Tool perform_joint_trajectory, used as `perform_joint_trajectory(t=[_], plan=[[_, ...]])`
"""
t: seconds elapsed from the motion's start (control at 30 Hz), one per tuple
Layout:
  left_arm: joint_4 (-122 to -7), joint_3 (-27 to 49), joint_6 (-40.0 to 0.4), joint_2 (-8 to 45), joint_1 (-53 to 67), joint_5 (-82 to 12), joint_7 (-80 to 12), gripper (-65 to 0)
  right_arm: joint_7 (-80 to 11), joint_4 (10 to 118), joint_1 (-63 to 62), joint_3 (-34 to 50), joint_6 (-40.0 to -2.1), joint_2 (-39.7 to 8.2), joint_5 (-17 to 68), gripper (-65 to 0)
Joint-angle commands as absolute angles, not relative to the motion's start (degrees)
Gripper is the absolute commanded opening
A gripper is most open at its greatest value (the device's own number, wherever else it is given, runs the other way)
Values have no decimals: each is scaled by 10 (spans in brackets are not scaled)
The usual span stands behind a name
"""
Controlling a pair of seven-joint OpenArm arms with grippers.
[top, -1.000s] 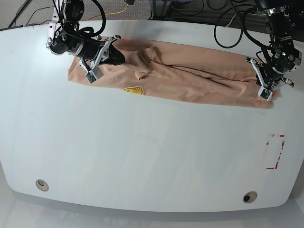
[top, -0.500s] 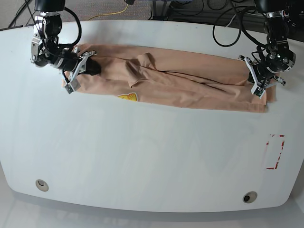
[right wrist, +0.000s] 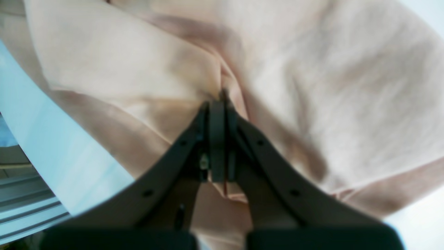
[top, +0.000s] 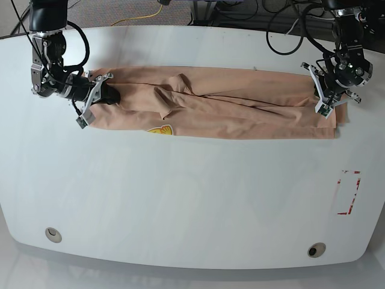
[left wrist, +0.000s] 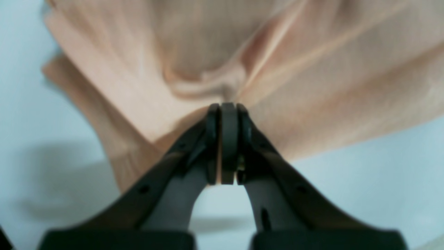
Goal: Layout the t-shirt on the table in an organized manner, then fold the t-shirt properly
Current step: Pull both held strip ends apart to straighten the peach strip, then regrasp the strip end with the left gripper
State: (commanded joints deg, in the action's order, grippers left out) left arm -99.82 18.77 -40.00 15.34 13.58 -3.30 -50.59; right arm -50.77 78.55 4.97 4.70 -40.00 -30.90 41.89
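T-shirt (top: 240, 111): soft, light, limp; stretched 9-to-3 o'clock on table (top: 180, 205). Left gripper (left wrist: 223, 104) and right gripper (right wrist: 218, 99) clamped on opposite ends; grip hems.

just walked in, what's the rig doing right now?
Both arms hold a peach t-shirt by its opposite ends on the white table. The left gripper and the right gripper are each shut on fabric. The shirt lies as a long band across the far side of the table, with creases and bunching near the middle. No neat fold yet.
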Motion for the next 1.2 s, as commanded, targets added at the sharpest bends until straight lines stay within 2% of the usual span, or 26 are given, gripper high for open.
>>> perform_joint_trajectory(t=[0.43, 0.8, 1.03, 1.13, 1.2], plan=[[-1057, 188, -400, 151, 189, -36, -516, -650, -507, 788, 4, 51, -400, -277, 271, -645], [-1111, 194, -400, 152, 161, -37, -516, -650, -509, 815, 9, 82, -400, -277, 266, -645], [-1113, 251, -400, 152, 129, -37, -517, -650, -509, 821, 29, 87, -400, -279, 265, -645], [-1113, 266, -400, 152, 113, -37, -519, -603, -509, 828, 39, 87, -400, -279, 265, -645], [-1112, 282, -400, 152, 107, -37, -534, -517, -509, 835, 45, 87, -400, -279, 265, -645]])
